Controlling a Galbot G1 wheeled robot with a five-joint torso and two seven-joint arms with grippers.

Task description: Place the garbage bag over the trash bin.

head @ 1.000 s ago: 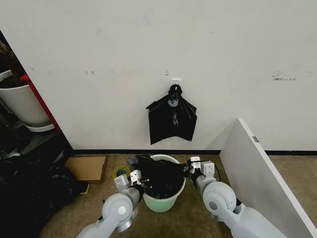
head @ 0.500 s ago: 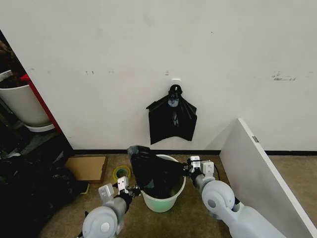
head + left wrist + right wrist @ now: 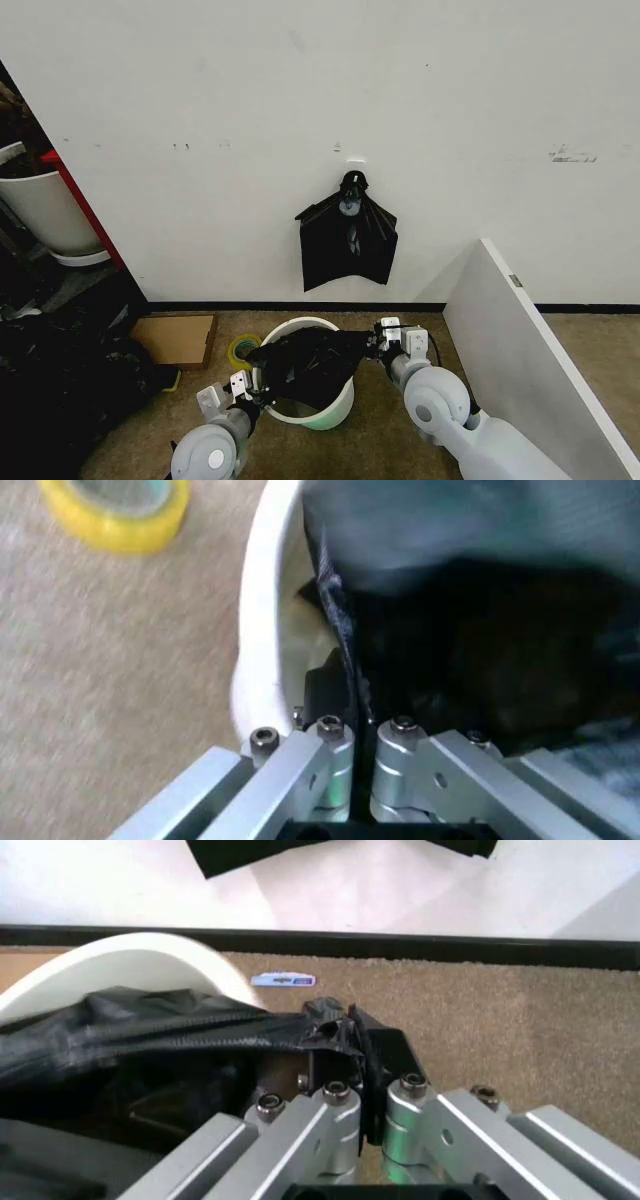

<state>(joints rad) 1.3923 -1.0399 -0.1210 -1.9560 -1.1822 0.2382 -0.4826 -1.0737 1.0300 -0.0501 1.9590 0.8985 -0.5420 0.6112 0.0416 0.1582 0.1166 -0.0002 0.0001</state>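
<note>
White wall, brown carpet floor. One trash bin [image 3: 300, 400], one garbage bag [image 3: 305, 362], one bunch of black bags [image 3: 347, 243] hanging on the wall above, one yellow tape roll [image 3: 243, 348] left of the bin, one cardboard sheet [image 3: 175, 340].

Left gripper [image 3: 240, 392] clamped on the bag edge at the bin's near-left rim; right gripper [image 3: 383, 338] pinching the bag's right edge. Bag spans between the two, draped over the bin mouth.

Versus 0.5 s ago: bag pulled lower and flatter, bin tipped toward the robot.
</note>
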